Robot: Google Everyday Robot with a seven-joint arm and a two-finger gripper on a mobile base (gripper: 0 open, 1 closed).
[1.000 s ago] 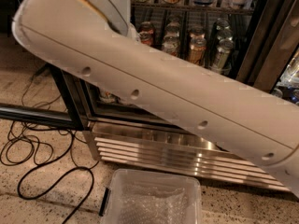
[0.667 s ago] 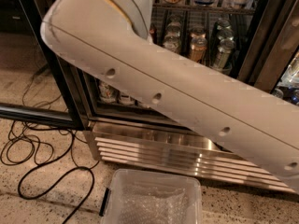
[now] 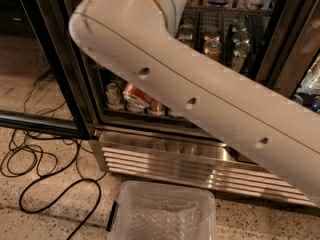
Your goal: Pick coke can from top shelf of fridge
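The fridge (image 3: 200, 164) fills the view, with its door frame (image 3: 55, 64) at the left. My white arm (image 3: 200, 99) crosses it from the lower right to the top middle and hides much of the inside. My gripper is out of view, behind the arm. The top shelf (image 3: 220, 8) shows as a thin dark rail near the top edge, with bottles cut off above it. A red-orange coke can (image 3: 134, 95) with a silver end is held tilted in my gripper, in front of the lowest visible rack, just under the arm.
Gold-tan and silver-green cans (image 3: 240, 51) stand on the middle rack. A clear plastic bin (image 3: 160, 211) sits on the floor before the ribbed base grille. Black cables (image 3: 40, 169) loop over the floor at the left.
My arm has swung to the right and upward, further toward the fridge. This has uncovered the lowest rack and the red-orange can. The bin and cables have not moved.
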